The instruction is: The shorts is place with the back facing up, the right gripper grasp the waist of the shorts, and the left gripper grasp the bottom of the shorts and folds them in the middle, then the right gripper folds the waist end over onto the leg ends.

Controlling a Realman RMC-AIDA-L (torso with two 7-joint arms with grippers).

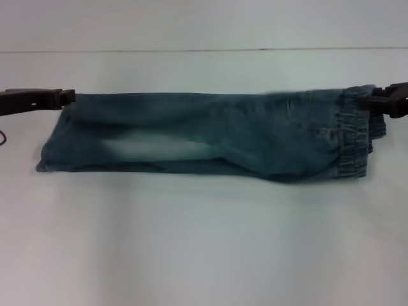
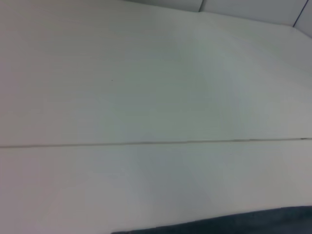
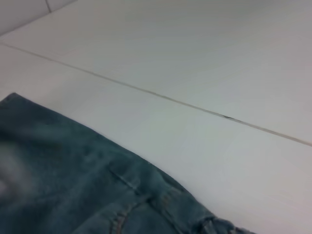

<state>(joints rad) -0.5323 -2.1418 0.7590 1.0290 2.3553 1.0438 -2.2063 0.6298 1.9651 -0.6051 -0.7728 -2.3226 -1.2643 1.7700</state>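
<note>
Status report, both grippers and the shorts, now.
Left gripper at the leg-end corner, right gripper at the waist corner. Shorts folded lengthwise, back edge still up off the table. Nothing in the way.

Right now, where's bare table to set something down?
The wide strip of table in front of the shorts is free, and so is the band behind them. Their ends are crowded: left gripper at the hems, right gripper at the waistband.
</note>
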